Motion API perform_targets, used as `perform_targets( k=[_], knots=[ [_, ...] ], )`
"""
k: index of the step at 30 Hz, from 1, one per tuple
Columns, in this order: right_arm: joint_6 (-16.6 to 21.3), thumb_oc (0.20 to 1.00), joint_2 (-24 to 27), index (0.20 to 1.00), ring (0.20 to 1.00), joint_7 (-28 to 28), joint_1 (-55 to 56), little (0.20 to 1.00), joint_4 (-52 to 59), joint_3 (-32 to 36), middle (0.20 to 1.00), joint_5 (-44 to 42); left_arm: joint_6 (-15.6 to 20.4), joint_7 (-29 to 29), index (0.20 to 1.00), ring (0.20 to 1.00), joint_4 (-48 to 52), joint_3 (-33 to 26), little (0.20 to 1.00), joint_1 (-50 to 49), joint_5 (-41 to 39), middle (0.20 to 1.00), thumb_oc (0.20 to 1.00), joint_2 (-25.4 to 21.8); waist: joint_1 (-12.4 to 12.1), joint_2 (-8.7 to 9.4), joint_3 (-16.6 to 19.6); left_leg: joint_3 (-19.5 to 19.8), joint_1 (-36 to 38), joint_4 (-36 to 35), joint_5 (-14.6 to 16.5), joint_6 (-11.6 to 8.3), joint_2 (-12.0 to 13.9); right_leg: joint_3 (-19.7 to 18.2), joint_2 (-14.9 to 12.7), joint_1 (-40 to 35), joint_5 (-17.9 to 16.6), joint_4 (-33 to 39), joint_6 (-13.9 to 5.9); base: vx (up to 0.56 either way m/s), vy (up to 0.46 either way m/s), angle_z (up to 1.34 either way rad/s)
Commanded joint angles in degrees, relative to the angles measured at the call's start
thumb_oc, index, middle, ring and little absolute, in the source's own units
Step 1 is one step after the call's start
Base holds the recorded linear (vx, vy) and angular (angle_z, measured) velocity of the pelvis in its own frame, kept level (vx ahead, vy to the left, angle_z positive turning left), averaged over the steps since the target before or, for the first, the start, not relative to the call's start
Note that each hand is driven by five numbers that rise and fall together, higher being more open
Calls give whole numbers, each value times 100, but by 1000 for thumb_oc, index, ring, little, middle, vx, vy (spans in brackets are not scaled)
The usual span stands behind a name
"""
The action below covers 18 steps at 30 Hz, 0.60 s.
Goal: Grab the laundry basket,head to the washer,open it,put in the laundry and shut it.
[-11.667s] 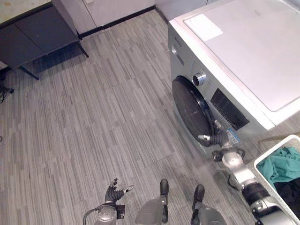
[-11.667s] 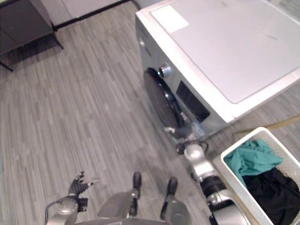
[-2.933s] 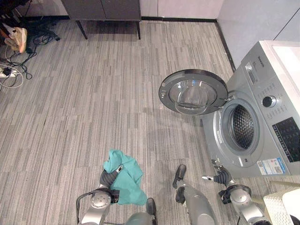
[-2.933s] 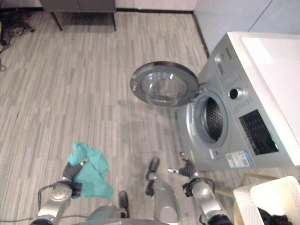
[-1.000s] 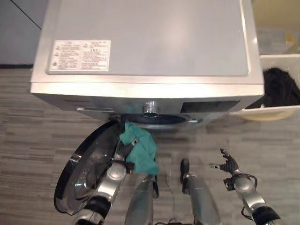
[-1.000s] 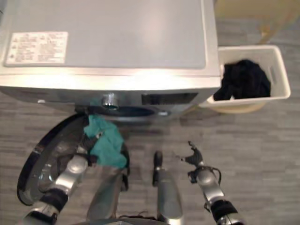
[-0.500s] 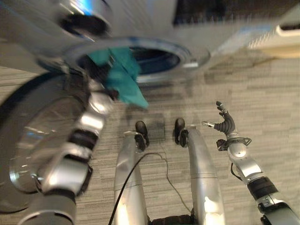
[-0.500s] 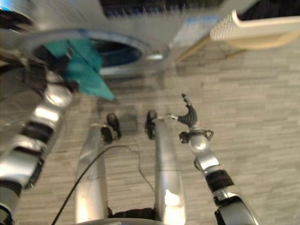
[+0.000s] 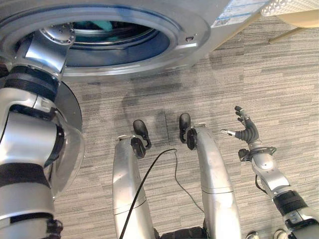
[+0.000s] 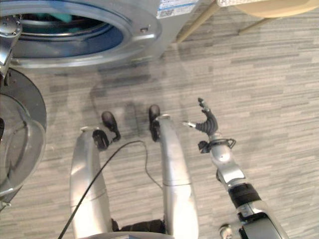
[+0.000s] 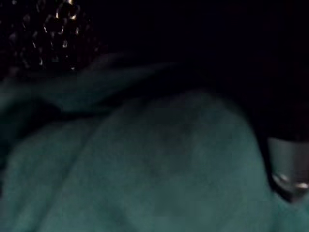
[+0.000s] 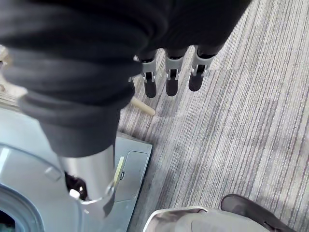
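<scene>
Left arm reaches into washer drum [image 9: 124,35] — teal garment [image 11: 145,169] ahead of it, hand state unreadable. Right hand [image 9: 246,132] relaxed, empty — above floor [image 9: 279,74].

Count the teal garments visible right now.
1: a teal garment inside the washer drum, close in front of the left wrist camera too. More laundry may sit hidden deeper in the drum or in the basket.

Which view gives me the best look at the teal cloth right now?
The left wrist view: the teal cloth spreads across it, close up inside the dark drum. The eye views show just a teal patch through the washer opening.
</scene>
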<state>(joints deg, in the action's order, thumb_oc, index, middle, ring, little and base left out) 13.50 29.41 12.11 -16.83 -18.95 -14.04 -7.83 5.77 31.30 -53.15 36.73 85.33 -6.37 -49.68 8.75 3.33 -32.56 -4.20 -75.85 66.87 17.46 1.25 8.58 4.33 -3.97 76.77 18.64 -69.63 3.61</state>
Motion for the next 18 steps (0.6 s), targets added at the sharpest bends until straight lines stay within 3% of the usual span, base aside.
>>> perform_targets(
  k=[1,7,13,14,15,16,18],
  knots=[
    [195,1000,92,1000,1000,-44,377,1000,268,-104,1000,-138,202,-137,1000,1000,-91,-207,1000,-215,41,1000,1000,-66,127,-291,619,375,149,-179,237,100,-5,-9,-96,-398,221,763,-304,-3,-32,0],
    [133,1000,-141,1000,1000,-14,398,1000,-82,-188,1000,9,279,-438,1000,1000,738,-853,1000,-1680,107,1000,1000,500,-32,-306,739,403,484,-540,89,1,-65,61,-114,-715,158,1033,-294,-24,-29,10],
    [-181,1000,-336,1000,1000,160,358,1000,-496,-144,1000,283,393,-938,1000,1000,1903,-1797,1000,-4156,-42,1000,1000,1506,-300,-236,755,288,1683,-1703,-249,-169,-173,191,-169,-1767,-114,1954,-365,-52,-22,10],
    [-182,1000,-329,1000,1000,161,367,1000,-495,-154,1000,283,384,-939,1000,1000,1926,-1814,1000,-4187,-36,1000,1000,1510,-293,-238,744,284,1725,-1733,-260,-169,-174,190,-168,-1806,-125,1979,-366,-47,2,25],
    [-276,1000,-403,1000,1000,169,421,1000,-570,-123,1000,328,449,-1120,1000,1000,2239,-2021,1000,-5047,-157,1000,1000,1956,-383,-214,727,234,2338,-2323,-431,-224,-224,231,-179,-2388,-279,2467,-411,-36,2,26],
    [-276,1000,-402,1000,1000,170,422,1000,-569,-124,1000,328,448,-1120,1000,1000,2242,-2023,1000,-5050,-156,1000,1000,1956,-381,-213,720,233,2350,-2331,-434,-224,-224,231,-179,-2400,-281,2473,-411,-8,-5,25],
    [-399,1000,-524,1000,1000,137,558,1000,-789,-58,1000,354,507,-1450,1000,1000,2442,-2114,1000,-6076,-382,1000,1000,2440,-517,-214,776,204,3329,-3288,-739,-301,-331,314,-174,-3350,-507,3277,-483,51,-22,17]
  ],
)
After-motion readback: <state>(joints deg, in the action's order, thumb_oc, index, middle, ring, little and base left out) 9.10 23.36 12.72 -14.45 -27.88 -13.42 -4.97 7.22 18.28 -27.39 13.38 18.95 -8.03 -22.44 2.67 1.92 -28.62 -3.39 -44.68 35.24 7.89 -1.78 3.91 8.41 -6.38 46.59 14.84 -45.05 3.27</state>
